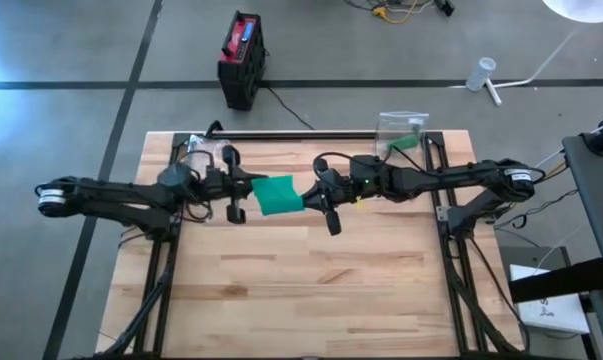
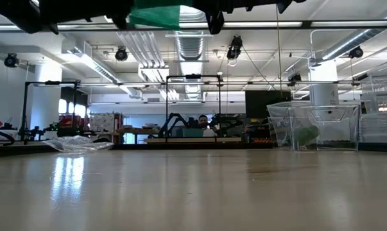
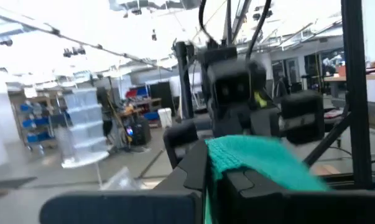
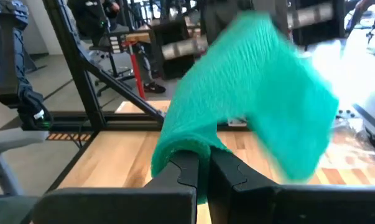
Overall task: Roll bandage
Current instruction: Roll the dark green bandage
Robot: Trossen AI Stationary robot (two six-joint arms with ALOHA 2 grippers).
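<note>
A green bandage hangs in the air above the middle of the wooden table, stretched as a short band between my two grippers. My left gripper comes in from the table's left and is shut on the band's left end. My right gripper comes in from the right and is shut on the right end. In the low view the bandage shows only at the picture's top, high above the tabletop. My left gripper pinches the bandage's left end between its two fingers, reaching in about level from the table's left. The cloth runs away from the fingers toward the other arm, clear of the table. My right gripper pinches the bandage's right end, which is bunched and curled over, between its two fingers. The fingers reach in about level from the table's right. The cloth widens from there toward the left arm and is lifted clear.
A crumpled clear plastic bag lies at the far left of the table. A clear box stands at the far right. A black bar runs along the far edge. The near half of the tabletop is bare wood.
</note>
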